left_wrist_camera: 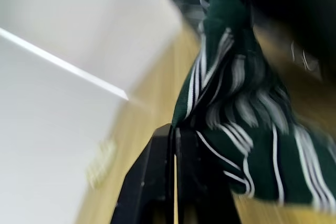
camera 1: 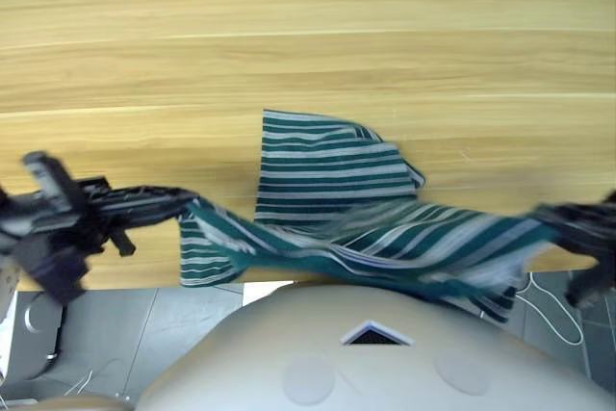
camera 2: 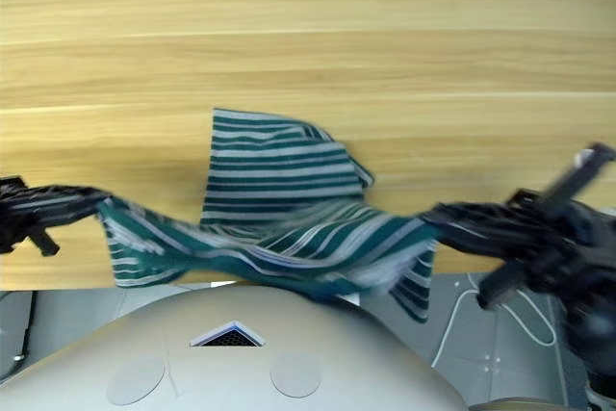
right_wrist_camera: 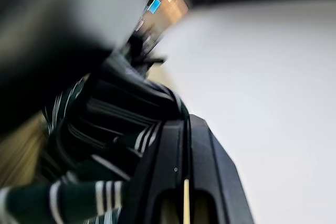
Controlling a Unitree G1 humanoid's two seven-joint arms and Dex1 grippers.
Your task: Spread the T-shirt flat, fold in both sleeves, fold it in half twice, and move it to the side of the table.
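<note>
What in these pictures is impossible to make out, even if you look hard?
- Sleeves of the green-and-white striped T-shirt: eye views, lost in the bunched cloth strung between the hands.
- Which part the left hand and right hand pinch: wrist views, crumpled folds and blur.
- Right hand's back part: left eye view, cut by the right edge.

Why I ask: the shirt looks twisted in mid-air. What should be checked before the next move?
1. Left gripper shut on T-shirt: ok.
2. Right gripper shut on its other end: ok.
3. Shirt spread flat: not ok, it is a twisted band between the grippers.
4. Shirt wholly over the table: not ok, part hangs past the near edge.
5. Sleeves located: cannot tell.
</note>
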